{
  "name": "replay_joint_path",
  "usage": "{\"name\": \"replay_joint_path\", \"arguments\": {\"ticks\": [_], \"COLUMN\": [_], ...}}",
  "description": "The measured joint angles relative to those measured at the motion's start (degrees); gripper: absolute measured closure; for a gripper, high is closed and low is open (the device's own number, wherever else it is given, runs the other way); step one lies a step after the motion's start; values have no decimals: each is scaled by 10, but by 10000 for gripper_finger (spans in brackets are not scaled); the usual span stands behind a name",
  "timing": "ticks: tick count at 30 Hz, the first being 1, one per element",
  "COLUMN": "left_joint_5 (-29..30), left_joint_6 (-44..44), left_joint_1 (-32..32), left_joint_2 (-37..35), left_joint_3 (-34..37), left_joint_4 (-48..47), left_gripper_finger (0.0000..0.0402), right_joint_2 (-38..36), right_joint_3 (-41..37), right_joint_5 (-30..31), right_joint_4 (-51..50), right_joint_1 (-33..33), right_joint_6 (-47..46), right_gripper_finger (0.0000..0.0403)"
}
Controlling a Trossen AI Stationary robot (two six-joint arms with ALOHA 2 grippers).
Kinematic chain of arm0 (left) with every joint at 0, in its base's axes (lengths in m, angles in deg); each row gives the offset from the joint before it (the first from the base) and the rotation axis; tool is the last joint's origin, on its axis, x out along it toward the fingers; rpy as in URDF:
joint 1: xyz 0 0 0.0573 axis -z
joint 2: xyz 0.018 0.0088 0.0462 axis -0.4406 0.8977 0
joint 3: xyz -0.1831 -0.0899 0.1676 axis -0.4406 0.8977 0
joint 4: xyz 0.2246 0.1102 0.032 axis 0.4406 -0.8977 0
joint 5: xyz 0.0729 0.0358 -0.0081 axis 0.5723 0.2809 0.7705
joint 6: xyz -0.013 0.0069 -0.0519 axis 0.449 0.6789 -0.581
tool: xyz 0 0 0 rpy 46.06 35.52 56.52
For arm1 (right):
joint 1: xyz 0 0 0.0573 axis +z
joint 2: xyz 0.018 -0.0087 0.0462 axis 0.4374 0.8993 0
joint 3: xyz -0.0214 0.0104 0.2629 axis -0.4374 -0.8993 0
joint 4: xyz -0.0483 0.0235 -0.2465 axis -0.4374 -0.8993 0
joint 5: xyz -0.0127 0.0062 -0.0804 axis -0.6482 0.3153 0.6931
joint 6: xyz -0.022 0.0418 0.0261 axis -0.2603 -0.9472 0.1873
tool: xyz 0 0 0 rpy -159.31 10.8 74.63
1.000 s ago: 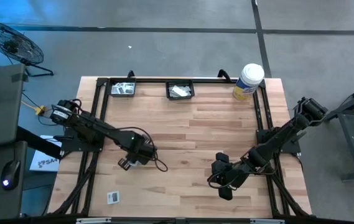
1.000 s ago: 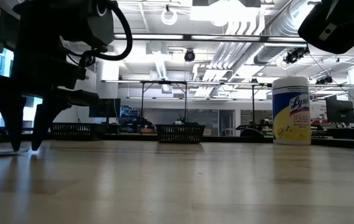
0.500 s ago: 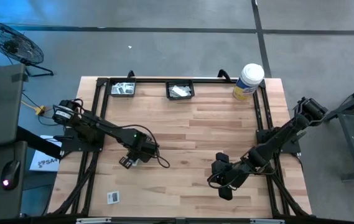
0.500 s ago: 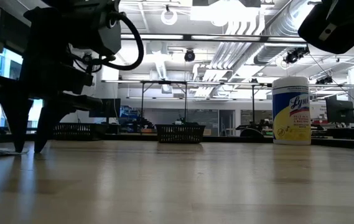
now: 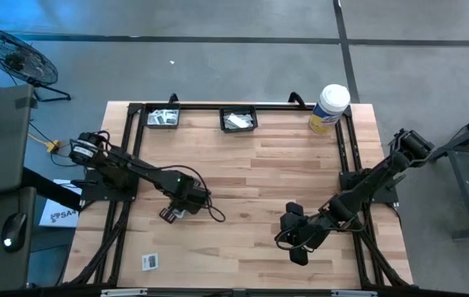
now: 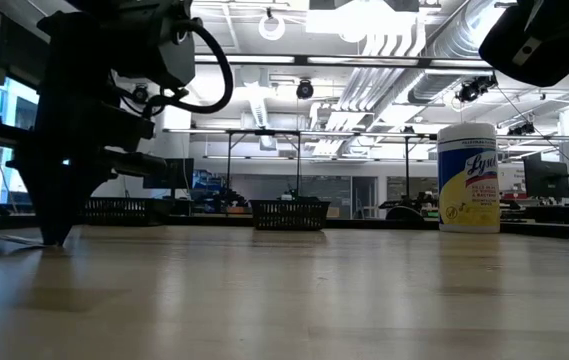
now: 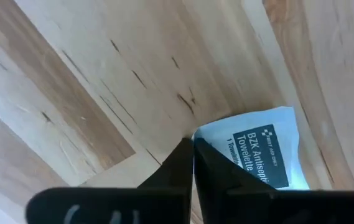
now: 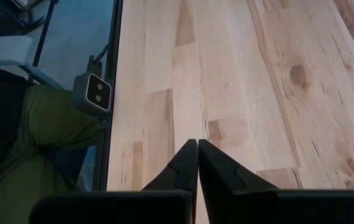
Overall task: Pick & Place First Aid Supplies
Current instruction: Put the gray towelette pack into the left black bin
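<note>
A white square packet with a dark printed centre lies on the wooden table at the left middle. My left gripper points straight down on it, shut, and shows in the high view and the low view too. A second such packet lies flat near the table's near left corner. More first aid supplies lie in two black baskets at the far edge. My right gripper hangs shut and empty above the near right part of the table. My left gripper comes from above, pointing down, and its two fingers are shut on one corner of the packet. The right finger hides part of the packet. The rest of the packet spreads away from the fingers, on or close to the table top.
A white tub with a yellow label stands at the far right. Black frame rails run along the table's left and right sides. A person's green-clad leg shows past the table's edge. Bare wood spans the middle.
My left gripper has shut: its two fingers stood apart on the table and now meet in one point, still pointing down at the same spot. My right arm has kept still.
</note>
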Motion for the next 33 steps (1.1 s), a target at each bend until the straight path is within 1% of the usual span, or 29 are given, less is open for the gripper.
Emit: {"name": "replay_joint_path", "arguments": {"ticks": [6, 10, 14, 17, 19, 22, 26, 30, 33], "left_joint_5": [-7, -5, -2, 26, 52, 95, 125, 151, 188], "left_joint_6": [-20, -55, -104, -132, -151, -182, -186, -166, -171], "left_joint_1": [-26, -75, -153, -217, -258, -322, -406, -494, -562], "left_joint_2": [-41, -74, -102, -123, -132, -138, -139, -139, -131], "left_joint_3": [3, 3, 3, 1, -11, -41, -87, -133, -177], "left_joint_4": [0, -5, -27, -55, -91, -146, -184, -192, -197], "left_gripper_finger": [401, 401, 401, 401, 401, 401, 401, 402, 401], "right_joint_2": [0, 0, 0, 0, 0, 0, 0, 0, 0], "right_joint_3": [0, 0, 0, 0, 0, 0, 0, 0, 0], "right_joint_5": [0, 0, 0, 0, 0, 0, 0, 0, 0], "right_joint_4": [0, 0, 0, 0, 0, 0, 0, 0, 0], "right_joint_1": [0, 0, 0, 0, 0, 0, 0, 0, 0], "right_joint_6": [0, 0, 0, 0, 0, 0, 0, 0, 0], "right_gripper_finger": [395, 394, 396, 398, 397, 396, 396, 394, 394]}}
